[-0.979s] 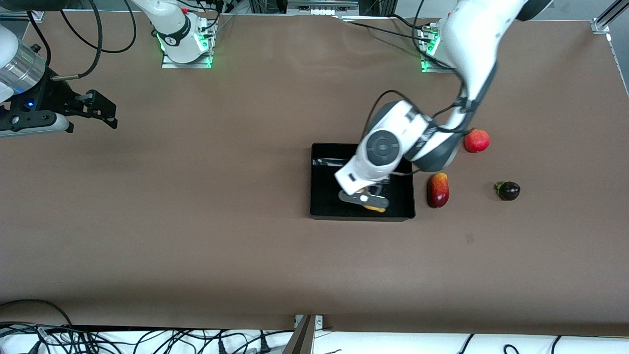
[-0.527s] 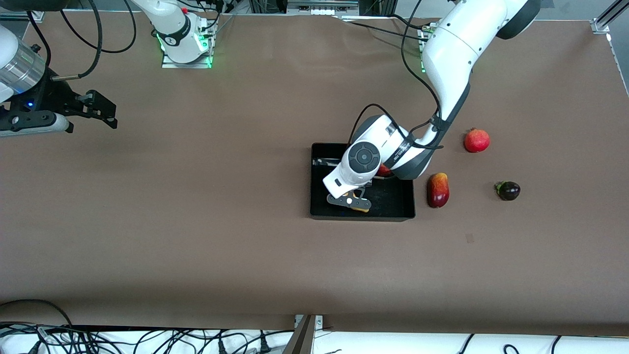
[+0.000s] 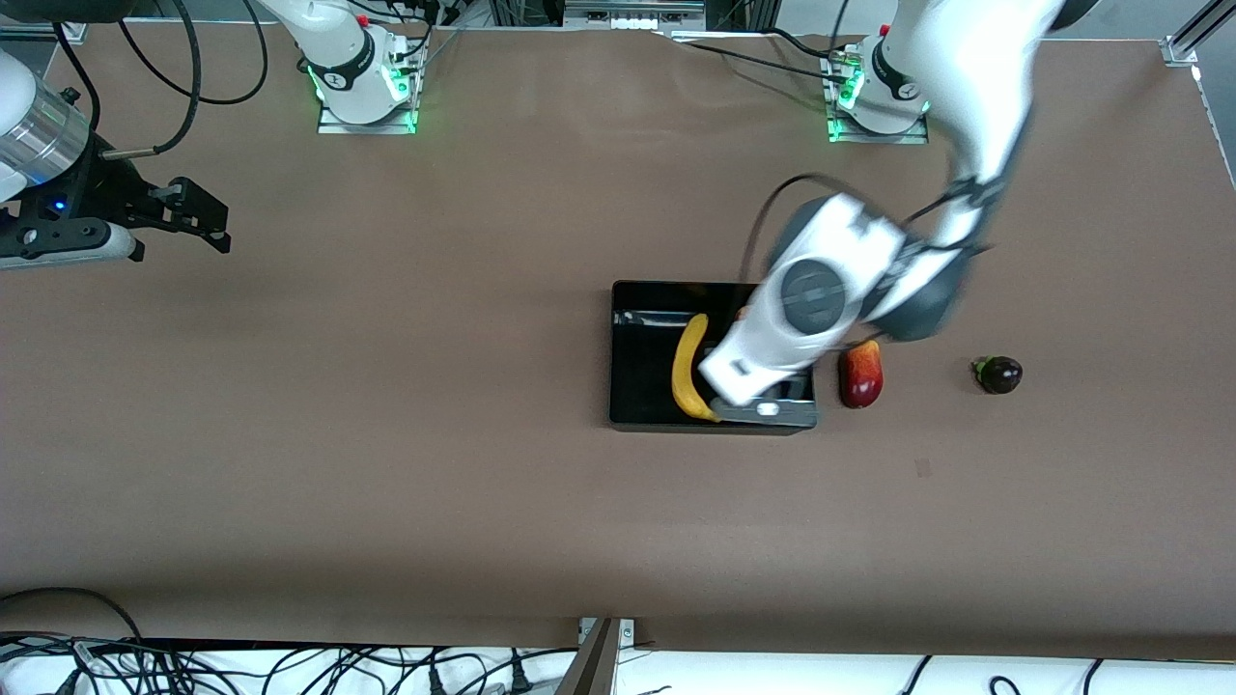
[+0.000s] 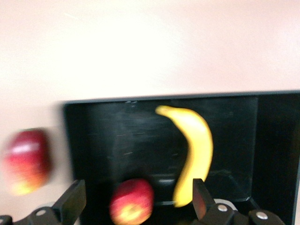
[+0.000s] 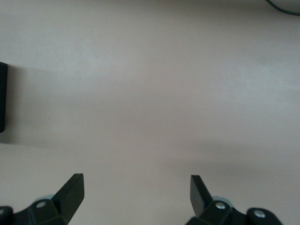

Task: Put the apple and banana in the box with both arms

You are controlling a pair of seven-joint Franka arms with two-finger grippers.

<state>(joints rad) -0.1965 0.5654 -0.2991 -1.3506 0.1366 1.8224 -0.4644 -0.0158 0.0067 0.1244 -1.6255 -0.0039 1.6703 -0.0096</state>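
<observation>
The banana (image 3: 688,367) lies free on the floor of the black box (image 3: 618,347), toward the right arm's end. It also shows in the left wrist view (image 4: 194,154). The apple (image 4: 132,200) lies in the box (image 4: 117,140) beside the banana; in the front view the left arm hides it. My left gripper (image 3: 763,401) is open and empty, up over the box's end toward the left arm, with the apple below its fingers (image 4: 137,190). My right gripper (image 3: 208,217) waits open and empty over bare table (image 5: 136,183) at the right arm's end.
An oblong red-and-yellow fruit (image 3: 860,375) lies just outside the box toward the left arm's end, also in the left wrist view (image 4: 26,159). A small dark purple fruit (image 3: 998,374) lies past it toward the same end.
My left gripper has let go of the banana, risen, and swung toward the left arm's end of the box. The banana now lies uncovered in the box. The right arm has not moved.
</observation>
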